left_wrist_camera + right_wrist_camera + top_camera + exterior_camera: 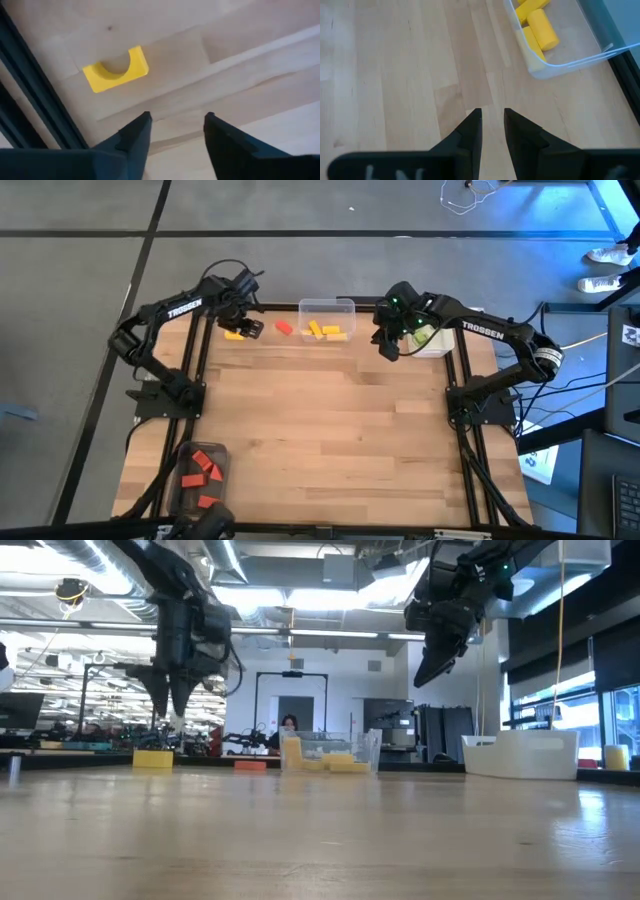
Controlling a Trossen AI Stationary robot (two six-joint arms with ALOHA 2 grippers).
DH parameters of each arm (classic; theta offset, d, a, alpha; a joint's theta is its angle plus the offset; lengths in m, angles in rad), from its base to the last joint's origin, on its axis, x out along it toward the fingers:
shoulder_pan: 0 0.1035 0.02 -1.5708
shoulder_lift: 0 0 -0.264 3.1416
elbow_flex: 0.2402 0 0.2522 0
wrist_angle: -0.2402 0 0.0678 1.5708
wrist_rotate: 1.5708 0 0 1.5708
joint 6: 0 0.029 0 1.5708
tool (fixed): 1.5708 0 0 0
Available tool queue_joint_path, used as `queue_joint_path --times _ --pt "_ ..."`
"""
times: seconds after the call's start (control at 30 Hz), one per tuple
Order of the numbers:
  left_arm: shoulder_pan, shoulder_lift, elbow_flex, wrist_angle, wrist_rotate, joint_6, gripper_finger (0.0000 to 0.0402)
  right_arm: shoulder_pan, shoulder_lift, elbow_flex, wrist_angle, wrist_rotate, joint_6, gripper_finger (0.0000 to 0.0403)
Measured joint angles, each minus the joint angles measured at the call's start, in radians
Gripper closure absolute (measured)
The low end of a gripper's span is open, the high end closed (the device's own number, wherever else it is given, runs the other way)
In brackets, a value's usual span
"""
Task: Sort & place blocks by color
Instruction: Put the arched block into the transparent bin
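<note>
Left tool [174, 131] hangs released and empty above the yellow arch block [116, 69], which lies on the counter [350, 440] near the far left edge, outside the clear container [327, 307] of yellow blocks [536, 26]. Right tool [492, 125], fingers narrowly apart, holds nothing. Risk: a descent off-centre could pinch one arch leg, tipping or skidding it towards the frame rail [30, 100]

Wooden table [340, 430]; clear containers [327, 308], [200, 455]; possibly white tub [520, 755].
</note>
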Motion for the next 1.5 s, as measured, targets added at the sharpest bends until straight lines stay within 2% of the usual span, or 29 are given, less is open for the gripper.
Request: queue_joint_path --times 0.2,0.43,0.73,1.1,1.23,1.5 --pt "0.0 0.106 0.0 0.005 -0.049 0.195 0.0188 0.0 0.0 0.0 0.0 0.0 0.0 0.0321" --pt "0.001 0.161 0.0 0.026 -0.151 0.3 0.0184 0.0 0.0 0.0 0.0 0.0 0.0 0.0321" --pt "0.001 0.196 0.0 0.049 -0.176 0.434 0.0184 0.0 0.0 0.0 0.0 0.0 0.0 0.0321" --pt "0.0 0.294 0.0 0.063 -0.224 0.468 0.0184 0.0 0.0 0.0 0.0 0.0 0.0 0.0321" --pt "-0.005 0.3 0.0 0.075 -0.284 0.473 0.0184 0.0 0.0 0.0 0.0 0.0 0.0 0.0321" --pt "-0.007 0.301 0.0 0.086 -0.291 0.52 0.0184 0.0 0.0 0.0 0.0 0.0 0.0 0.0321"
